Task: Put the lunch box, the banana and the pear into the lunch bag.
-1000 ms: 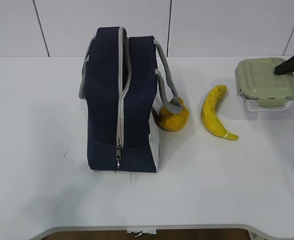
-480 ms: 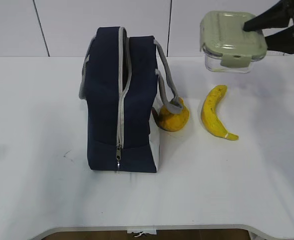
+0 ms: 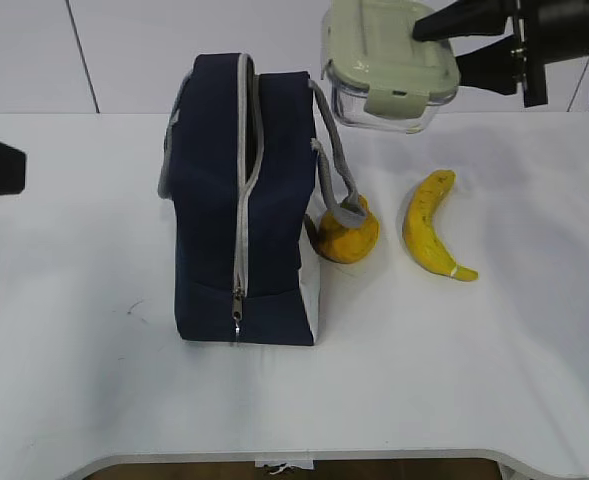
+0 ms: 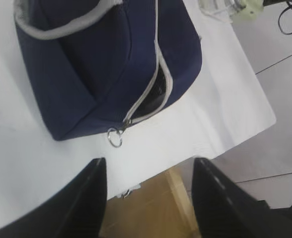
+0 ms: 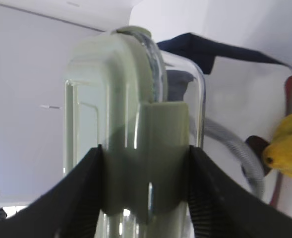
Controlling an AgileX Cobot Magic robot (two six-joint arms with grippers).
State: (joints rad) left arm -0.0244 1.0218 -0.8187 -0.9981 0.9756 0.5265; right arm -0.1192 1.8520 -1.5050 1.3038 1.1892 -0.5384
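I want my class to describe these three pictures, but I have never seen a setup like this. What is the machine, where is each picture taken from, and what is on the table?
It is a robot with two arms, each ending in a gripper. One picture looks at the table from the front; the other two come from cameras on the wrists. On the white table stand a navy lunch bag, a pear right beside it and a banana. The right gripper holds the green-lidded lunch box in the air. The left gripper is open and empty, looking down on the bag's partly open zipper.
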